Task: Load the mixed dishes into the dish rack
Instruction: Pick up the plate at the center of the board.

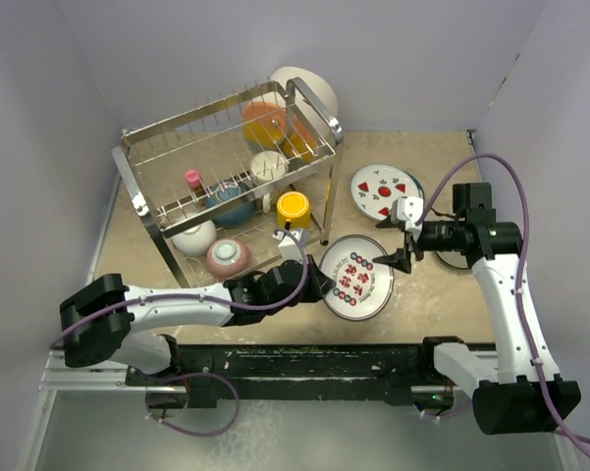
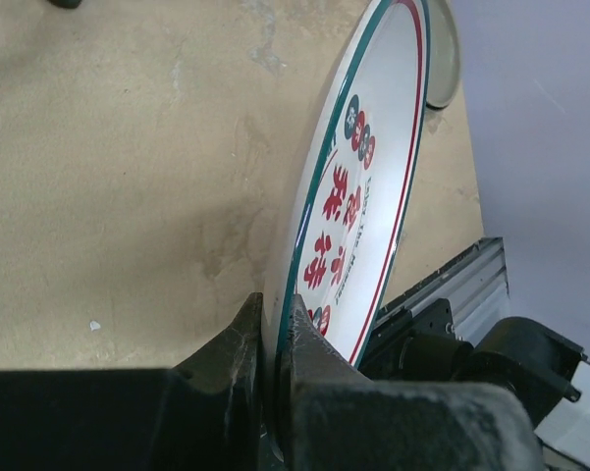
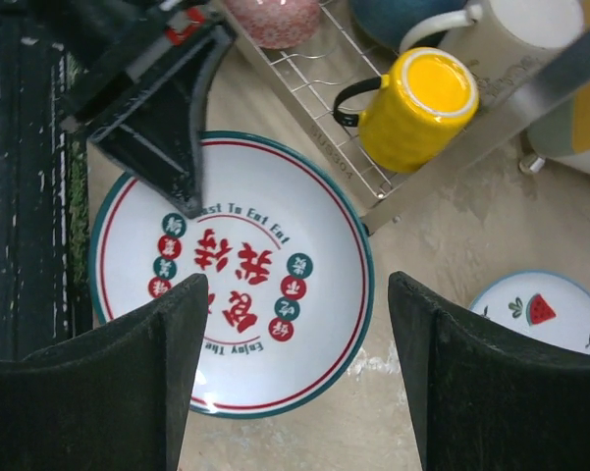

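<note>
Red-lettered plate [image 1: 358, 278] is just right of the dish rack [image 1: 149, 228], near the front of the table [image 1: 442, 157]. Its near rim is hidden between the fingers of the left gripper [image 2: 275, 339], which is clamped on it. The plate is lifted, at least at that rim. Right gripper [image 3: 296, 285] hangs above the plate, jaws wide, holding nothing.

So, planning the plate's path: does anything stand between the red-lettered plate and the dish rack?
Nothing loose on the table between them. The red-lettered plate, clamped in the left tool, faces the corner post of the dish rack, with the yellow cup behind it on the lower tier. The right tool hovers open above.
</note>
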You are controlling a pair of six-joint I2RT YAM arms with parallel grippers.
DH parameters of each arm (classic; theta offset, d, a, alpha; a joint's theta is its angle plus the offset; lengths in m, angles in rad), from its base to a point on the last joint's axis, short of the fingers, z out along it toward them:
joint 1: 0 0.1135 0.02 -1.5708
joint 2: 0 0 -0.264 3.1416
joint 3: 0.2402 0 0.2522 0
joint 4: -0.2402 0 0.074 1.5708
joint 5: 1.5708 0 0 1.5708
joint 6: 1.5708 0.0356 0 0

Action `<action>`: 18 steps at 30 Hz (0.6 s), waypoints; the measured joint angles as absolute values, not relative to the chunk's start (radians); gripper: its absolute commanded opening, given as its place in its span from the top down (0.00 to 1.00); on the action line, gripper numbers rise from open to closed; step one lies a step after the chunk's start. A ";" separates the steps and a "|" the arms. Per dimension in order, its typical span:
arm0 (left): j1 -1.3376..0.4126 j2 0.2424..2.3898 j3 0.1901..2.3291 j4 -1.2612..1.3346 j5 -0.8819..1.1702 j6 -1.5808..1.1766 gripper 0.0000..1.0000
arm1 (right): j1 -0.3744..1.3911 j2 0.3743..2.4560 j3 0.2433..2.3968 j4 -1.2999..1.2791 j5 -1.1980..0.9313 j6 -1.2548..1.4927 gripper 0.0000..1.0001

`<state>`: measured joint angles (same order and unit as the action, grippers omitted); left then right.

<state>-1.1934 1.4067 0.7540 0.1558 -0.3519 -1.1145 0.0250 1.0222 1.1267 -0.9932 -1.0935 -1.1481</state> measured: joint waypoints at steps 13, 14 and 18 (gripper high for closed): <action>-1.193 1.335 0.736 0.196 -0.268 -0.850 1.00 | -0.106 0.979 0.925 -0.390 -0.792 -0.309 0.20; -1.193 1.322 0.734 0.195 -0.263 -0.835 1.00 | -0.108 0.979 0.925 -0.362 -0.743 -0.255 0.20; -1.193 1.261 0.732 0.189 -0.240 -0.770 1.00 | -0.111 0.979 0.925 -0.284 -0.620 -0.119 0.20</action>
<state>-1.1934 1.2610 0.7322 0.1890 -0.2401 -0.7696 -0.1108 0.9787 0.9253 -0.2840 -0.6197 -0.1192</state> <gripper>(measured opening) 0.064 0.798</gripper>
